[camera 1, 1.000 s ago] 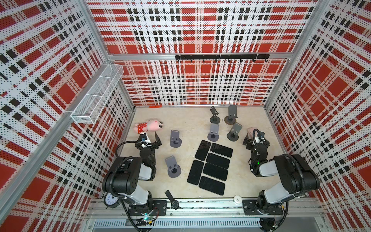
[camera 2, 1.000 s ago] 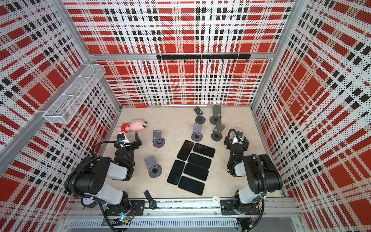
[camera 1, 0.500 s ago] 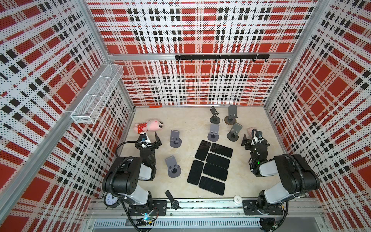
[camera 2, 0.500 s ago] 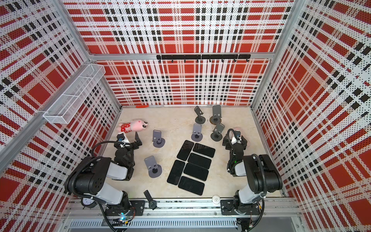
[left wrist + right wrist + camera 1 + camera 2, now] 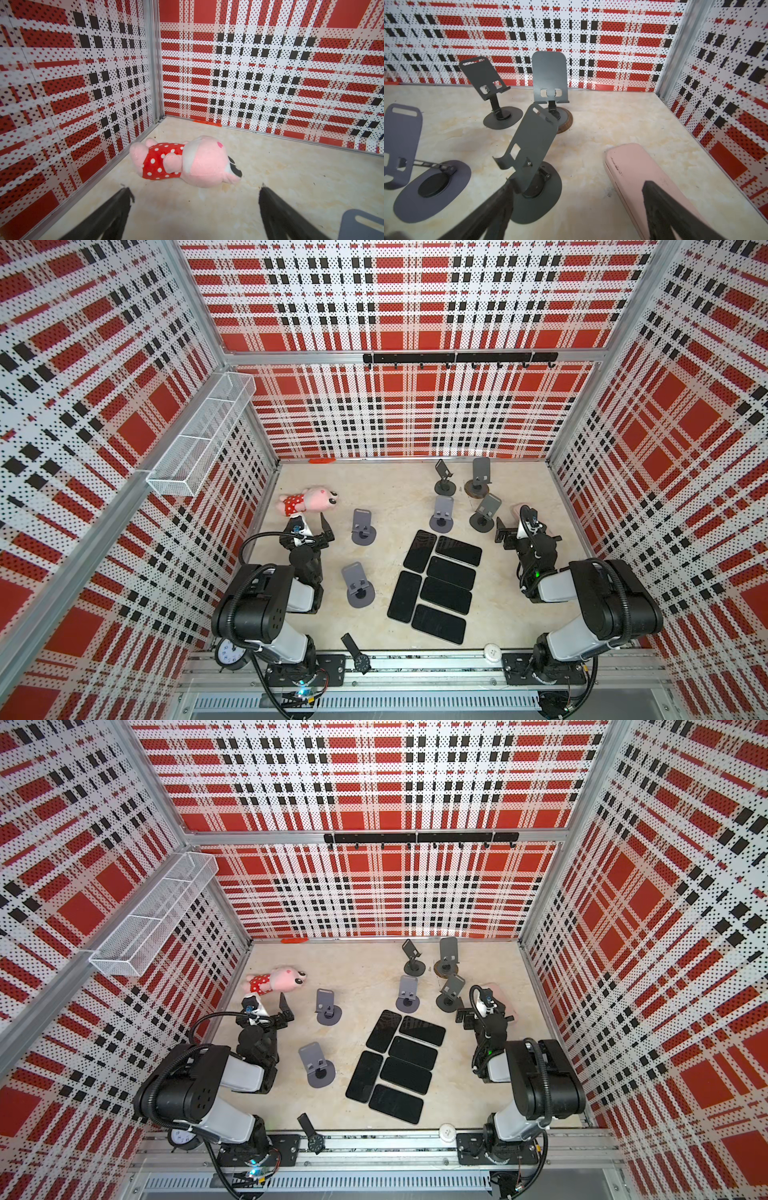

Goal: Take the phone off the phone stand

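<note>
Several black phones (image 5: 451,573) (image 5: 413,1052) lie flat in a cluster mid-table; none rests on a stand. Several grey phone stands are upright and empty, in both top views: two on the left (image 5: 363,526) (image 5: 358,585) and a group toward the back right (image 5: 442,514) (image 5: 449,992). My left gripper (image 5: 309,526) (image 5: 268,1006) (image 5: 194,190) is open over bare table just short of the plush toy. My right gripper (image 5: 524,531) (image 5: 484,1011) (image 5: 578,185) is open, one finger beside the nearest dark stand (image 5: 533,145), the other over a pink case.
A pink plush toy (image 5: 311,502) (image 5: 187,160) lies by the left wall. The pink case (image 5: 633,166) (image 5: 498,990) lies near the right wall. A wristwatch (image 5: 357,655) and a small clock (image 5: 228,653) sit at the front rail. A wire basket (image 5: 199,435) hangs on the left wall.
The right gripper has edged slightly to the left, toward the stands. The left arm has not moved.
</note>
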You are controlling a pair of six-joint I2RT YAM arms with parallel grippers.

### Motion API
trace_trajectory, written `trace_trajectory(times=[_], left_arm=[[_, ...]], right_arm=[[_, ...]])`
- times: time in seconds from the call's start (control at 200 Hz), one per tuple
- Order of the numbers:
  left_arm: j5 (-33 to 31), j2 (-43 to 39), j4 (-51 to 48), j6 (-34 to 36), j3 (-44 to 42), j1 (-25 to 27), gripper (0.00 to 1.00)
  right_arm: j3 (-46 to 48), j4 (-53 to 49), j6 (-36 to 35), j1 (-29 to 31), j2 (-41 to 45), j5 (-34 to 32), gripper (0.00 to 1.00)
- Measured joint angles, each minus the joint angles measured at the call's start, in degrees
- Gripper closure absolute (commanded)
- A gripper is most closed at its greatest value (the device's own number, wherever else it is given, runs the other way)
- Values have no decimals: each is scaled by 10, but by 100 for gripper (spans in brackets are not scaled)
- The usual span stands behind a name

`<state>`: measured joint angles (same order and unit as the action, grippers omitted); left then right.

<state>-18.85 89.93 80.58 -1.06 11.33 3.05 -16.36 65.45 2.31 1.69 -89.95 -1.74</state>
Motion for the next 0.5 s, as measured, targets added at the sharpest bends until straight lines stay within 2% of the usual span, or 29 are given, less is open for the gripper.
trace_trajectory(times=[0.371, 0.501], left_arm=[[0, 0, 0, 0, 0, 0, 2], [0, 0, 0, 0, 0, 0, 2]], right_arm=[[-1, -17, 7, -1, 0, -13, 0], [2, -8, -3, -16, 0, 57, 0]])
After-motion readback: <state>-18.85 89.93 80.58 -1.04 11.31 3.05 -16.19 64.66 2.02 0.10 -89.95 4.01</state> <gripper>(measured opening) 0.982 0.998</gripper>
